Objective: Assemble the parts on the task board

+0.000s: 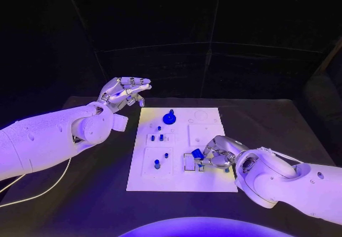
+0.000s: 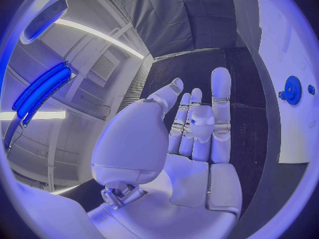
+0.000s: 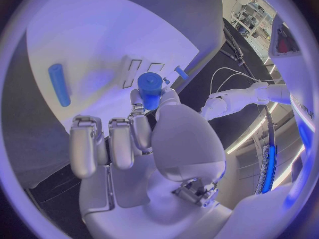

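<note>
The white task board (image 1: 182, 180) lies in the middle of the black table. My right hand (image 1: 219, 151) is low over the board's right side and pinches a short blue cylinder (image 3: 150, 87) between thumb and finger; in the head view that cylinder (image 1: 197, 154) sits beside a rectangular slot. A blue rod (image 3: 58, 84) lies flat on the board (image 3: 100, 32) near the hand. A blue gear (image 1: 169, 118) stands at the far end of the board, and small blue pegs (image 1: 158, 138) stand in its left half. My left hand (image 1: 125, 91) is raised off the board's far left corner, fingers apart and holding nothing.
The left wrist view shows the blue gear (image 2: 292, 90) on the board's edge (image 2: 286, 48), well away from the left hand (image 2: 193, 138). Black table (image 1: 277, 123) surrounds the board. A white cable (image 1: 43, 192) trails at the near left.
</note>
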Available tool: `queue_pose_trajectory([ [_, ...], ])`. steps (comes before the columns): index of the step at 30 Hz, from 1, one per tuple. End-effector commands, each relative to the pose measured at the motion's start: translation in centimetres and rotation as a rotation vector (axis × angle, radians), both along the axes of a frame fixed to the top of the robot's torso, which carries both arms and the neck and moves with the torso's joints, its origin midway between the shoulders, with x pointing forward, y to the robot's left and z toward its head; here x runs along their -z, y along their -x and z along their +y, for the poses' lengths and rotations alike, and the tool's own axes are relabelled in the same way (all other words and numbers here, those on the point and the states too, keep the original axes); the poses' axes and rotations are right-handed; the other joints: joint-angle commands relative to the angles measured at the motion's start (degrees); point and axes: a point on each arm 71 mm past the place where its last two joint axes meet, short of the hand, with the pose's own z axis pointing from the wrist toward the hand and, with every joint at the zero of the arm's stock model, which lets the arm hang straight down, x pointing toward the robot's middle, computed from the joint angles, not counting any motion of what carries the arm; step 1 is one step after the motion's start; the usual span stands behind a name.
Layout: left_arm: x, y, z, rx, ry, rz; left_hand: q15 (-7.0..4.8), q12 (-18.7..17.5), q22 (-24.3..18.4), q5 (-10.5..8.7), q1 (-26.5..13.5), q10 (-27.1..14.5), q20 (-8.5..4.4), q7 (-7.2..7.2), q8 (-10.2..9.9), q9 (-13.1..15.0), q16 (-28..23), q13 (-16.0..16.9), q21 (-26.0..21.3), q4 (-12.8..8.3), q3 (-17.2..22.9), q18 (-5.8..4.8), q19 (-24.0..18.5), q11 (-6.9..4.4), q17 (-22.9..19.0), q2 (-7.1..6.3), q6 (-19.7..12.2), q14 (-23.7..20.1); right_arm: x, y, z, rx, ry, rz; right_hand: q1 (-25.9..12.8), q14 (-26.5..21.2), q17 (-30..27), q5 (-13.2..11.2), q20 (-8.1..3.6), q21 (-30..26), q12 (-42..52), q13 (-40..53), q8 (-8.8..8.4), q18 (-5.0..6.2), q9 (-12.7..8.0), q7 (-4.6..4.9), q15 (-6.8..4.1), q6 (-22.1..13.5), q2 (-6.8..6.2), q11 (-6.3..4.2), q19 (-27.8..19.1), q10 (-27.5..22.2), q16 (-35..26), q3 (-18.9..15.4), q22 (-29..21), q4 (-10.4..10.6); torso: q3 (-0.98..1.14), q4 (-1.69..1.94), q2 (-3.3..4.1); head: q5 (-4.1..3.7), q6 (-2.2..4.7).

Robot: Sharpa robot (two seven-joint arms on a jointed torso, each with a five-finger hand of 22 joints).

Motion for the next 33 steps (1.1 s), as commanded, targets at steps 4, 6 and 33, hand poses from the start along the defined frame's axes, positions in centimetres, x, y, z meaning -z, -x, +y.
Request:
queue_pose_trajectory([
  [4, -0.1, 0.0, -0.1, 0.012, 0.011, -0.001, 0.13, 0.28, -0.09, 0.04, -0.12, 0.34, -0.23, 0.14, 0.25, -0.07, -0.18, -0.07, -0.22, -0.06, -0.22, 0.81, 0.03, -0.09, 0.01, 0.25, 0.39, -0.41, 0.7, -0.1, 1.1, -0.018, 0.007, 0.080, -1.64, 3.62, 1.18, -0.71, -0.38, 0.29, 0.28, 0.28, -0.18, -1.03, 2.23, -1.46, -0.65, 2.23, 0.59, -0.11, 2.77, 0.80, 0.26, -1.00, 11.26, 0.05, -0.05, 0.00, 0.00, -0.01, -0.11],
  [6, -0.1, 0.0, -0.1, 0.011, 0.011, -0.002, 0.13, 0.28, -0.09, 0.04, -0.12, 0.34, -0.23, 0.14, 0.25, -0.07, -0.18, -0.07, -0.22, -0.06, -0.22, 0.81, 0.03, -0.09, 0.01, 0.25, 0.39, -0.41, 0.8, -0.2, 1.1, -0.012, 0.010, 0.082, -1.97, 3.63, 1.24, -0.93, -0.41, 0.29, 0.30, 0.37, -0.21, -1.03, 2.38, -1.51, -0.69, 2.36, 0.68, -0.15, 2.77, 0.88, 0.28, -1.21, 11.26, 0.05, -0.04, -0.05, 0.00, 0.03, -0.11],
  [33, -0.2, 0.1, 0.0, 0.011, 0.011, 0.000, 0.13, 0.28, -0.14, 0.05, -0.19, 0.30, -0.23, 0.14, 0.23, -0.09, -0.19, -0.08, -0.28, -0.01, -0.26, 0.80, 0.05, -0.08, -0.05, 0.28, 0.36, -0.42, 1.3, -1.4, 1.9, 0.014, 0.026, 0.062, -13.15, 3.43, 0.46, -23.20, -0.52, -0.16, -3.12, -1.18, -1.72, -0.88, 5.45, -1.53, -0.72, 2.45, 0.20, -0.13, 2.32, 0.25, -0.37, -6.80, 10.79, 0.23, -0.02, -0.07, -0.01, 0.25, -0.33],
])
